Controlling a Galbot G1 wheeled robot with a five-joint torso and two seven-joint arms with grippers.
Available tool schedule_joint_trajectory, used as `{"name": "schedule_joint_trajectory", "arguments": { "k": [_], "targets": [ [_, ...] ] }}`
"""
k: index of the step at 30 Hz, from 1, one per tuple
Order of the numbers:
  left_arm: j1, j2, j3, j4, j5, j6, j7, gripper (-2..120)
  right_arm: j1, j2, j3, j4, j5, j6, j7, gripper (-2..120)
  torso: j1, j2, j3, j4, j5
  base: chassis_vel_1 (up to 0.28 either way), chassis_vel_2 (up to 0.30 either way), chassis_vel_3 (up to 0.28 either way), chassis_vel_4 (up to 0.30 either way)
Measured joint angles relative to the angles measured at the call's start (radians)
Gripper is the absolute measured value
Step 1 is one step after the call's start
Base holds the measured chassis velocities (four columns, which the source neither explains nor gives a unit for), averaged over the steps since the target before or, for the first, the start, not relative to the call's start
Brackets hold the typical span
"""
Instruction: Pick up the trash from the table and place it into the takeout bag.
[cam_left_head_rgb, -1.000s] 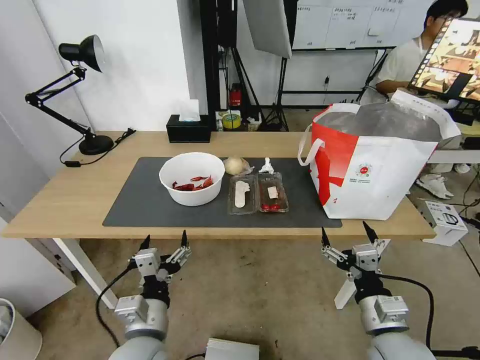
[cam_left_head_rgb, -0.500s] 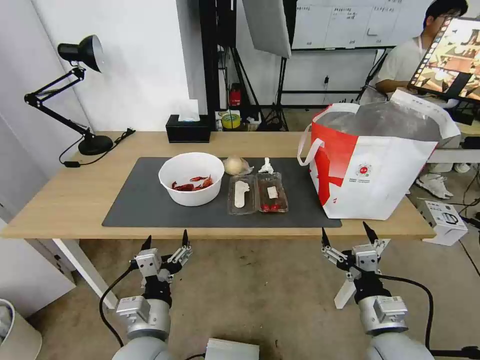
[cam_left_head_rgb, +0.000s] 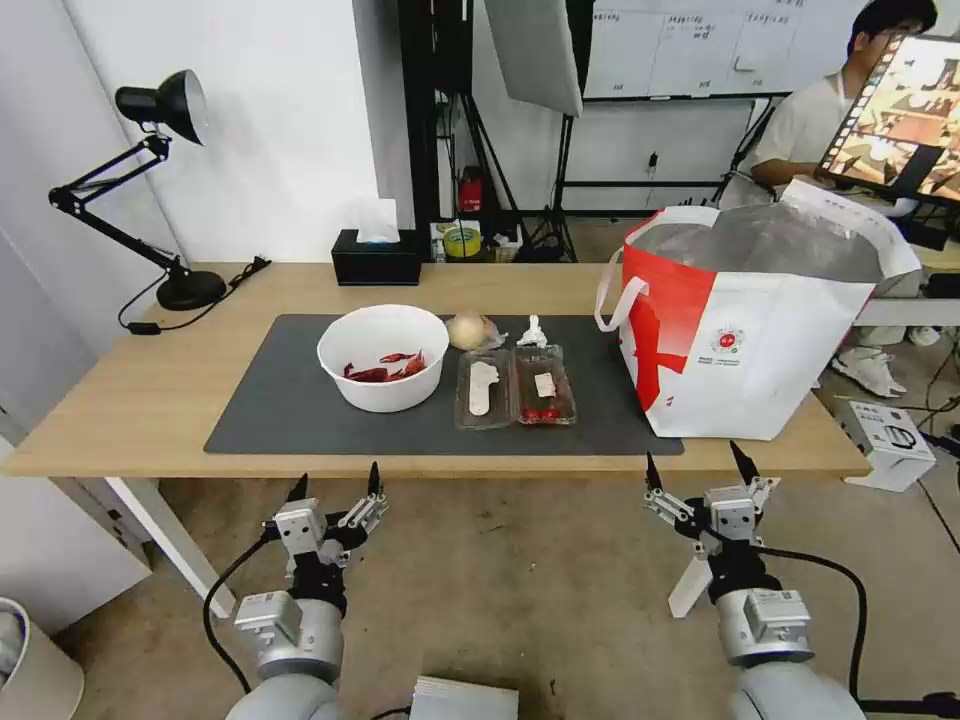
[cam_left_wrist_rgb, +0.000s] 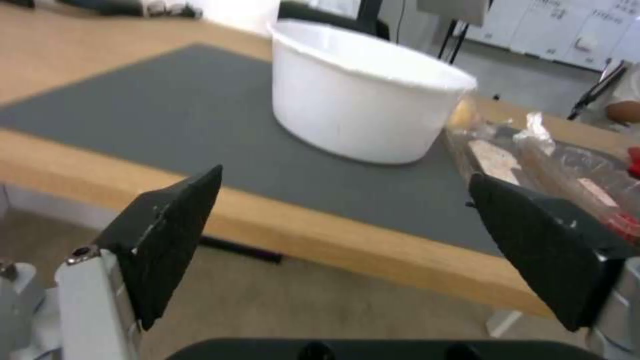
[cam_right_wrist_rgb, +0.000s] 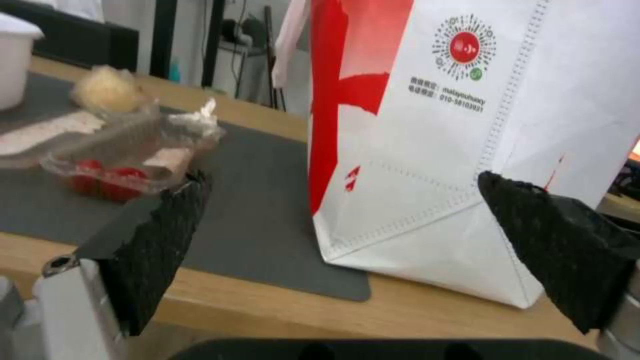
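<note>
While both grippers hang in front of the table's (cam_left_head_rgb: 150, 400) front edge, spread wide and empty, the left gripper (cam_left_head_rgb: 333, 490) is nearer the white bowl (cam_left_head_rgb: 383, 357), which sits ahead on the dark mat (cam_left_head_rgb: 280, 400). The right gripper (cam_left_head_rgb: 698, 470) faces the takeout bag (cam_left_head_rgb: 750, 330); the clear tray (cam_left_head_rgb: 515, 388) lies between the bowl and the bag.

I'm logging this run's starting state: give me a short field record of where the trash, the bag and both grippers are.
bowl: white bowl with red scraps, on the mat's left half
tray: clear two-part tray, right of the bowl
ball: beige wrapped ball, behind the tray
wad: paper wad, beside the ball
bag: takeout bag upright, open, at the table's right end
left gripper: open, in front of the table edge, facing the bowl
right gripper: open, in front of the edge, facing the bag
</note>
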Motion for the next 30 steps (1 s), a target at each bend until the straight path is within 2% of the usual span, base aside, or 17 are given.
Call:
{"name": "schedule_joint_trajectory", "arguments": {
  "k": [1, 2, 9, 16, 22, 24, 26, 29, 30],
  "targets": [
    [-0.012, 0.003, 0.002, -0.003, -0.024, 0.025, -0.009, 100, 0.003, -0.003, -0.005, 0.0, -0.005, -0.005, 0.004, 100, 0.0, 0.0, 0.0, 0.0, 0.0001, 0.0, 0.0, 0.0, 0.0],
    [-0.012, 0.003, 0.002, -0.003, -0.024, 0.025, -0.009, 100, 0.003, -0.003, -0.005, 0.0, -0.005, -0.005, 0.004, 100, 0.0, 0.0, 0.0, 0.0, 0.0001, 0.0, 0.0, 0.0, 0.0],
    [-0.065, 0.013, 0.028, -0.013, -0.195, 0.084, -0.03, 100, 0.018, -0.008, -0.018, -0.001, -0.018, -0.011, 0.009, 100, 0.0, 0.0, 0.0, 0.0, 0.0001, 0.0, 0.0, 0.0, 0.0],
    [-0.115, 0.019, 0.042, 0.016, -0.311, 0.103, -0.061, 100, 0.022, -0.014, -0.021, -0.006, -0.012, -0.01, 0.011, 100, 0.0, 0.0, 0.0, 0.0, 0.0001, 0.0, 0.0, 0.0, 0.0],
    [-0.162, 0.003, 0.066, 0.051, -0.367, 0.107, -0.096, 100, 0.02, -0.012, -0.021, -0.008, -0.011, -0.008, 0.01, 100, 0.0, 0.0, 0.0, 0.0, 0.0001, 0.0, 0.0, 0.0, 0.0],
    [-0.198, -0.012, 0.08, 0.069, -0.453, 0.108, -0.124, 100, 0.02, -0.015, -0.02, -0.008, -0.011, -0.006, 0.005, 100, 0.0, 0.0, 0.0, -0.0001, 0.0001, 0.0, 0.0, 0.0, 0.0],
    [-0.208, -0.015, 0.084, 0.075, -0.477, 0.108, -0.134, 100, 0.021, -0.016, -0.02, -0.008, -0.011, -0.005, 0.003, 100, 0.0, 0.0, 0.0, -0.0001, 0.0001, 0.0, 0.0, 0.0, 0.0],
    [-0.248, -0.029, 0.098, 0.095, -0.59, 0.108, -0.182, 100, 0.021, -0.016, -0.019, -0.009, -0.011, -0.003, -0.005, 100, 0.0, 0.0, 0.0, 0.0, 0.0001, 0.0, 0.0, 0.0, 0.0],
    [-0.248, -0.029, 0.098, 0.095, -0.59, 0.108, -0.182, 100, 0.021, -0.016, -0.019, -0.009, -0.011, -0.003, -0.005, 100, 0.0, 0.0, 0.0, 0.0, 0.0001, 0.0, 0.0, 0.0, 0.0]
  ]
}}
